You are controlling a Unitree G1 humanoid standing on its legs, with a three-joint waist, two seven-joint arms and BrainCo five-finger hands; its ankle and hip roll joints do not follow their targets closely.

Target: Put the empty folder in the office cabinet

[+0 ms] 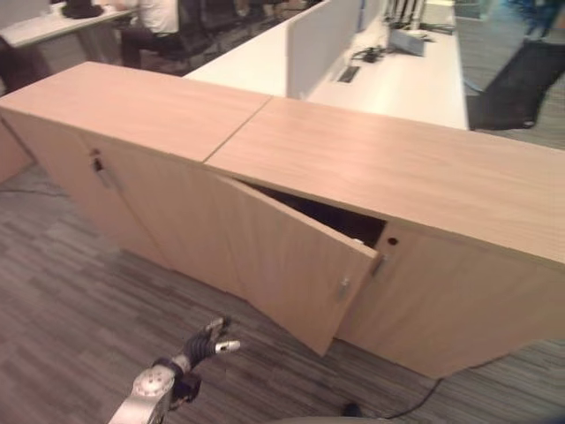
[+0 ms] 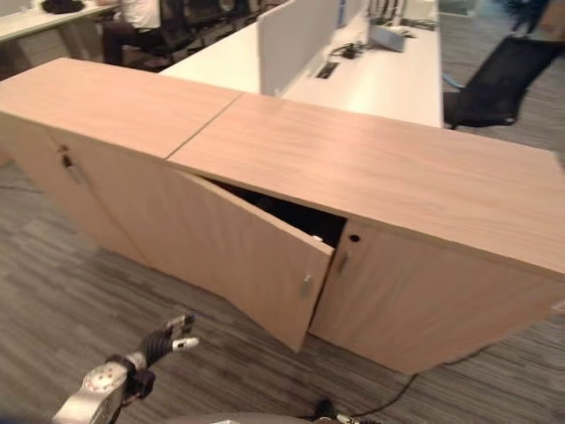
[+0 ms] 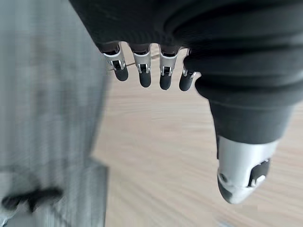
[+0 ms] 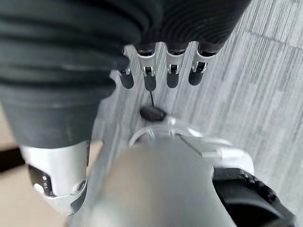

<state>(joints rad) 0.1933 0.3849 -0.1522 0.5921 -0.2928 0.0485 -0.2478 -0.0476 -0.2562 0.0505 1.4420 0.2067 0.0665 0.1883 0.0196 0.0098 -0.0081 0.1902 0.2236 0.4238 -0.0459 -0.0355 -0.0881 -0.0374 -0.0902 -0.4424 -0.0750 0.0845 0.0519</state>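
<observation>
The long wooden office cabinet (image 1: 371, 159) stands across the view. Its middle door (image 1: 291, 256) is ajar, swung out towards me, with a small metal handle (image 1: 344, 287) at its free edge. A dark gap shows behind the door. My left hand (image 1: 210, 339) hangs low at the lower left, above the carpet and short of the door. Its fingers (image 3: 144, 75) are straight and hold nothing, with wood showing past them. My right hand (image 4: 57, 94) points down at the grey carpet with its fingers (image 4: 173, 75) relaxed and empty.
The cabinet's left section has a shut door with a key (image 1: 95, 163). Behind the cabinet run white desks (image 1: 406, 79) with a divider panel (image 1: 322, 40). A person sits at the far left (image 1: 154, 18). A black office chair (image 1: 521, 79) stands at the back right.
</observation>
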